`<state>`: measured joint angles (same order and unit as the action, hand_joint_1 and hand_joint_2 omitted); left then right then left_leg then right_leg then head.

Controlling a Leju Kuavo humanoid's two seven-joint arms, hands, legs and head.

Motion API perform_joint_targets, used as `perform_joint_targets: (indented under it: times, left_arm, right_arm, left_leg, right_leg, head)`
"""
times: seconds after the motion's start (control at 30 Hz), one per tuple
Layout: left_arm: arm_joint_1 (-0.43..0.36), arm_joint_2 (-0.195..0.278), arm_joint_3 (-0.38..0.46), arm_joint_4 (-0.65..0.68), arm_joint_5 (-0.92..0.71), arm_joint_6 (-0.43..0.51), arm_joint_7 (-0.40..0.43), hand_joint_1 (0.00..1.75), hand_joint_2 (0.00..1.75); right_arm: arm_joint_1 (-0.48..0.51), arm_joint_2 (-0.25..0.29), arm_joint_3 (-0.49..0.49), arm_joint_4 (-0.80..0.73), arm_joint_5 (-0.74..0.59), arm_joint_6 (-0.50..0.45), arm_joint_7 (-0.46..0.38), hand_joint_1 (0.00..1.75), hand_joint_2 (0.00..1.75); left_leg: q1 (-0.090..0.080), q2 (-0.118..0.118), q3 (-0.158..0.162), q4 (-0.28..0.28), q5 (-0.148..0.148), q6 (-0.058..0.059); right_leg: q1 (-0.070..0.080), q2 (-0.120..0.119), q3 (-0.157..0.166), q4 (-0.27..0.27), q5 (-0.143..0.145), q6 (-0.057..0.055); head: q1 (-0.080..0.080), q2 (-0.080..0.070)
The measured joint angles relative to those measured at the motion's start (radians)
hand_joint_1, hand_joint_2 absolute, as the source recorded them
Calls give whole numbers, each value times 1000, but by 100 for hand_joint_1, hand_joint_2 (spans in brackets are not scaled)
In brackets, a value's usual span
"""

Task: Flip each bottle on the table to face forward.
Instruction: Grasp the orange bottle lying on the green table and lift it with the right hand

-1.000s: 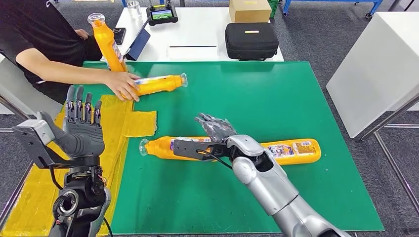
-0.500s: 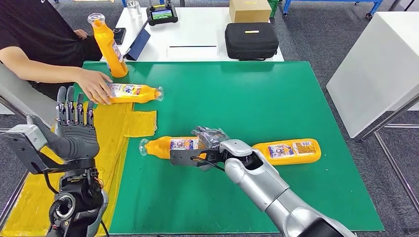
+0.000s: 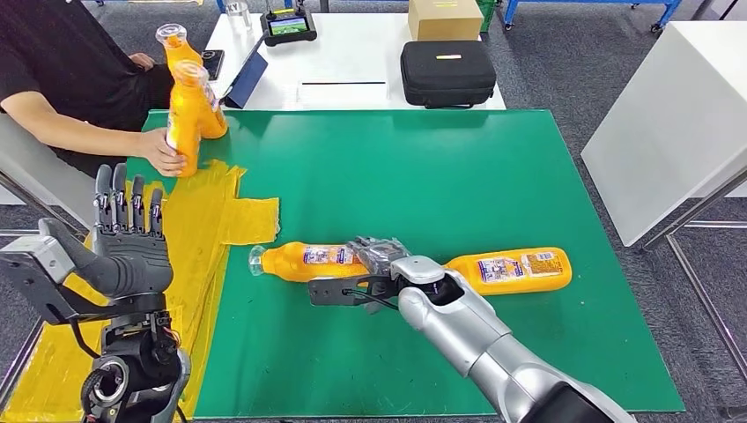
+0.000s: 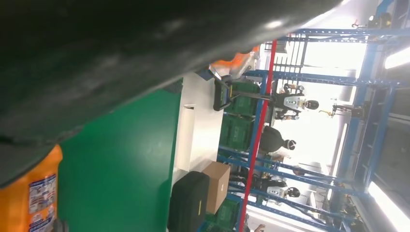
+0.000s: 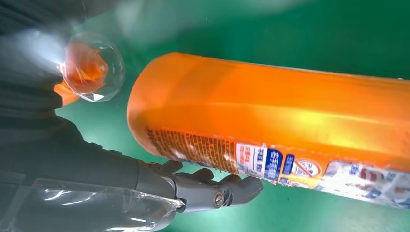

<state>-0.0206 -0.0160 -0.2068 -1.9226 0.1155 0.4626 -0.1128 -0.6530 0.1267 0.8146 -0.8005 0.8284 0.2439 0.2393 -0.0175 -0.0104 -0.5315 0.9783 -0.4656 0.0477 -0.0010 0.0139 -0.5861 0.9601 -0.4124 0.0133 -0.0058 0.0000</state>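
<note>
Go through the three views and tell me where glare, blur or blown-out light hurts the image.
Head view: sharp and evenly lit, only soft sheen on the green mat. Left wrist view: a dark, blurred mass covers the upper left, and the bright hall behind the blue racks is blown out. Right wrist view: glare streaks along the orange bottle, and the clear cap and the right hand's fingers are soft.

A green mat [image 3: 458,176] covers the desk, with yellow cloth [image 3: 198,229] lying along its left edge. Behind it stands a white table [image 3: 352,62] carrying a black case [image 3: 447,72], a cardboard box [image 3: 446,18] and a tablet [image 3: 290,25]. Another white table [image 3: 669,115] sits to the right. The floor [image 3: 564,62] is grey carpet. Blue metal racks [image 4: 309,77] with green crates [image 4: 237,130] stand beyond, under bright light.
</note>
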Motion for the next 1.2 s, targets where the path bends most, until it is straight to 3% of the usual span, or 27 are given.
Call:
perform_joint_targets:
  times: [0.13,0.37,0.97,1.2]
  left_arm:
    - [17,0,0,-9,10,-6,-3,0,0]
    - [48,-2,0,-16,14,-48,-4,0,0]
    - [62,-2,2,-47,96,-70,-34,0,0]
    - [64,-3,2,-46,137,-122,20,0,0]
  right_arm:
    - [-23,7,19,64,13,4,-22,175,175]
    - [-19,6,35,137,6,-8,-48,175,175]
    - [50,-30,28,100,108,-31,-5,175,175]
    - [126,-64,-42,-40,43,-64,39,175,175]
  left_leg:
    - [0,0,2,0,0,0]
    - [0,2,7,0,-1,0]
    - [-1,0,16,0,-1,0]
    - [-2,-1,16,0,-1,0]
  right_leg:
    - [0,0,1,0,0,0]
    - [0,1,5,-1,0,0]
    - [0,0,14,-2,-1,-1]
    - [0,0,16,-2,-1,0]
  head:
    - [0,0]
    - [-2,0]
    - [-1,0]
    - [-1,0]
